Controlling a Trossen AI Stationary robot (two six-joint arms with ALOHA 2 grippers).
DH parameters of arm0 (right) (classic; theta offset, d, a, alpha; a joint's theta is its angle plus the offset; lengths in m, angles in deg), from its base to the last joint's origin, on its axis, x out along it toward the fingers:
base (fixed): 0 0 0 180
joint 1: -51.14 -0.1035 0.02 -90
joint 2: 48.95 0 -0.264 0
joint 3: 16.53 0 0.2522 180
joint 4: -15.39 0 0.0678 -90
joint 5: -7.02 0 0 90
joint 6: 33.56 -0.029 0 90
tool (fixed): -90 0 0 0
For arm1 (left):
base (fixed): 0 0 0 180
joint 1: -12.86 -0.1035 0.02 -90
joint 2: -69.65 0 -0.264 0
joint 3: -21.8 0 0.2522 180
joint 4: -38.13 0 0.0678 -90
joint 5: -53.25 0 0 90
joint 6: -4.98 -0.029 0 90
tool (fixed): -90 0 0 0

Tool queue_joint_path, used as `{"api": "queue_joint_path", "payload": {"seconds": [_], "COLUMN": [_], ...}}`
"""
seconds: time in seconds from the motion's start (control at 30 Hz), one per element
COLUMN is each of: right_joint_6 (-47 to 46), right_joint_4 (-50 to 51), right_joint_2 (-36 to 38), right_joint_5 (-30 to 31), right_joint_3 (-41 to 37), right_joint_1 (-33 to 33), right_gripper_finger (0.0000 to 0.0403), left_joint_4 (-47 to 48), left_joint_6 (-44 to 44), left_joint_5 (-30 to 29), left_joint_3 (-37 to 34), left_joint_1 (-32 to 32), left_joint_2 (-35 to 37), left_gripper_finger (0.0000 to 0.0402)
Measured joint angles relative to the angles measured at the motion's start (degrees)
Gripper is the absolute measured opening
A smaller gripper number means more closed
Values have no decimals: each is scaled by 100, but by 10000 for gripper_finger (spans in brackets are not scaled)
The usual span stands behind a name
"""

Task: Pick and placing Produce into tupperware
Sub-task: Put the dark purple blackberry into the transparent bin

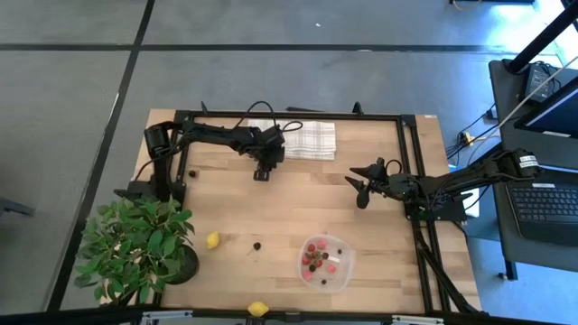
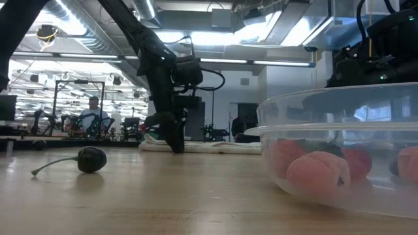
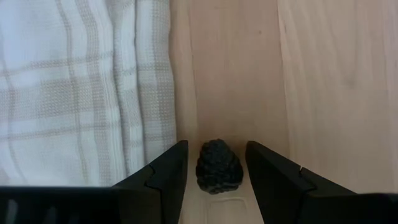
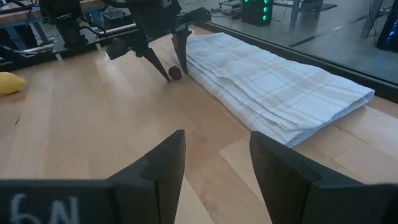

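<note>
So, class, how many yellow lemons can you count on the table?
2: one lemon lies beside the potted plant, the other lemon at the table's near edge. None seems hidden.

Both arms are black, made of long thin parts joined by round, chunky joints. The left arm (image 1: 217, 135) has a black cable looping over its wrist. The right arm (image 1: 470, 179) wears a small white sticker near its base. Each gripper has two flat black fingers (image 3: 163, 180) that get narrow at the tips, with slanted edges.
</note>
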Motion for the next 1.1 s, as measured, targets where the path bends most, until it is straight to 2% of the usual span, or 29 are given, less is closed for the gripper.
{"api": "queue_joint_path", "payload": {"seconds": [0.23,0.63,1.1], "right_joint_6": [11,13,0], "right_joint_4": [1,0,-2], "right_joint_2": [0,0,0], "right_joint_5": [0,0,-2], "right_joint_3": [0,0,0], "right_joint_1": [0,0,0], "right_gripper_finger": [182,182,182], "left_joint_4": [51,78,72], "left_joint_6": [4,2,10], "left_joint_5": [-117,-133,-39], "left_joint_3": [-1,-12,-50], "left_joint_1": [0,4,72], "left_joint_2": [-11,-11,224], "left_gripper_finger": [154,94,94]}}
